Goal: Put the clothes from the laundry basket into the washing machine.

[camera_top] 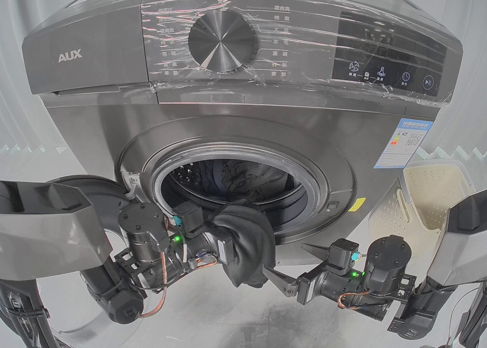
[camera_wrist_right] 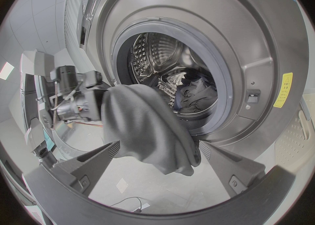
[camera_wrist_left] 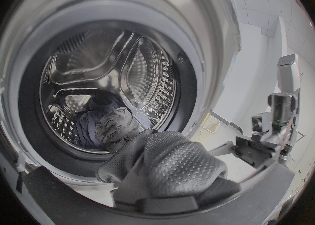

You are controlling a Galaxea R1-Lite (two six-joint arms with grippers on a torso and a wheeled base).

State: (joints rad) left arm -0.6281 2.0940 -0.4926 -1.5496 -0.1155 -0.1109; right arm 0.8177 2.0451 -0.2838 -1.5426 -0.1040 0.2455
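The washing machine [camera_top: 243, 110] stands with its round opening [camera_top: 233, 186] uncovered, and dark clothes [camera_top: 238, 174] lie in the drum [camera_wrist_left: 108, 127] [camera_wrist_right: 197, 96]. My left gripper [camera_top: 236, 237] is shut on a dark grey garment [camera_top: 248, 247] just in front of the opening's lower rim. The garment drapes over the fingers and hides them [camera_wrist_left: 177, 166]. My right gripper [camera_top: 285, 258] is open, low and to the right of the garment. In the right wrist view the garment [camera_wrist_right: 147, 127] hangs between its spread fingers [camera_wrist_right: 98, 158]. The cream laundry basket [camera_top: 431, 196] stands to the machine's right.
The machine's door [camera_top: 86, 186] hangs swung out on the left, behind my left arm. Bare grey floor [camera_top: 228, 313] lies below both grippers. The basket's perforated wall [camera_wrist_right: 295, 137] is close beside my right arm.
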